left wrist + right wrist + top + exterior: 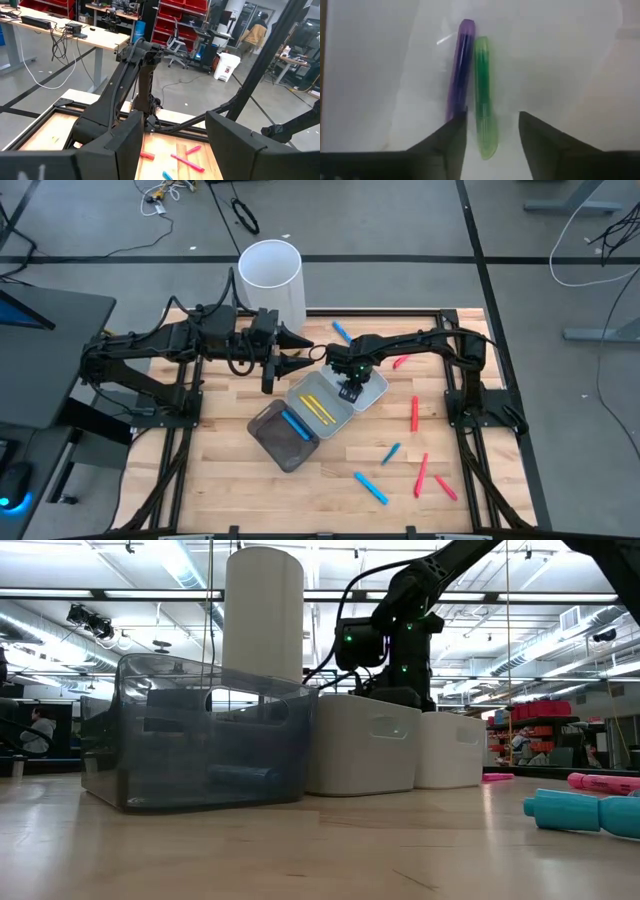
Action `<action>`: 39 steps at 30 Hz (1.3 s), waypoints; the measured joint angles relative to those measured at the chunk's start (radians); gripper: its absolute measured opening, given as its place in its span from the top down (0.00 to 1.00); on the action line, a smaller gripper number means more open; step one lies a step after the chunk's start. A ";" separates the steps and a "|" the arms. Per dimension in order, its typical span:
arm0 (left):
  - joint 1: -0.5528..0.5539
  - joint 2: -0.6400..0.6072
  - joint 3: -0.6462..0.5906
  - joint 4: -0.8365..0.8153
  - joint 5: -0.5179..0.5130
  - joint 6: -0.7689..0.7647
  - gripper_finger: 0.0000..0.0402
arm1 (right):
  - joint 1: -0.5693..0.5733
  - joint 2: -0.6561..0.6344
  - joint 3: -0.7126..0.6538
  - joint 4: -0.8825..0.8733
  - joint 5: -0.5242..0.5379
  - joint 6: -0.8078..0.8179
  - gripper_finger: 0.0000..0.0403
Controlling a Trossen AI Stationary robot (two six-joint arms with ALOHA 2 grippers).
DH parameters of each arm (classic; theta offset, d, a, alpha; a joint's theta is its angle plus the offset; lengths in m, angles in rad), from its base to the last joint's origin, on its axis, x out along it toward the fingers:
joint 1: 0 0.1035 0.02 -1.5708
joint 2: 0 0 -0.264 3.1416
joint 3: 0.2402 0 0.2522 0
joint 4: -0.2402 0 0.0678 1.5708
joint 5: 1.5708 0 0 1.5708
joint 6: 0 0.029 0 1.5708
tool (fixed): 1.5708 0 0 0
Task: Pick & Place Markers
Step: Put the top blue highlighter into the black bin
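Note:
My right gripper (348,387) is open and points down into a white tray (372,394). In the right wrist view a purple marker (460,70) and a green marker (485,95) lie side by side on the tray floor. The green one's near end sits between the open fingers, and the purple one's near end is hidden behind one finger. Two yellow markers (318,408) lie in the middle tray and a blue marker (296,425) in the dark tray (270,442). Red and blue markers lie loose on the table. My left gripper (297,352) is open and hovers left of the trays.
The tall white cylinder (271,278) stands at the far edge behind my left gripper. Loose red markers (414,412) (421,475) and blue markers (370,487) (342,332) lie right of and behind the trays. In the low view, a blue marker (580,812) lies near the camera.

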 joint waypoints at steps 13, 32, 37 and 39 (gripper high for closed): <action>0.000 0.000 0.000 -0.003 0.000 0.004 0.45 | -0.002 -0.001 0.144 -0.166 -0.025 -0.042 0.48; 0.002 -0.019 -0.001 -0.027 0.000 0.059 0.45 | 0.014 -0.110 0.467 -0.171 0.122 0.039 0.55; 0.002 -0.020 -0.001 -0.031 0.005 0.065 0.45 | 0.041 -0.204 0.467 -0.105 0.248 0.063 0.56; 0.002 -0.020 -0.001 -0.032 0.025 0.067 0.45 | 0.053 -0.234 0.466 -0.089 0.274 0.074 0.57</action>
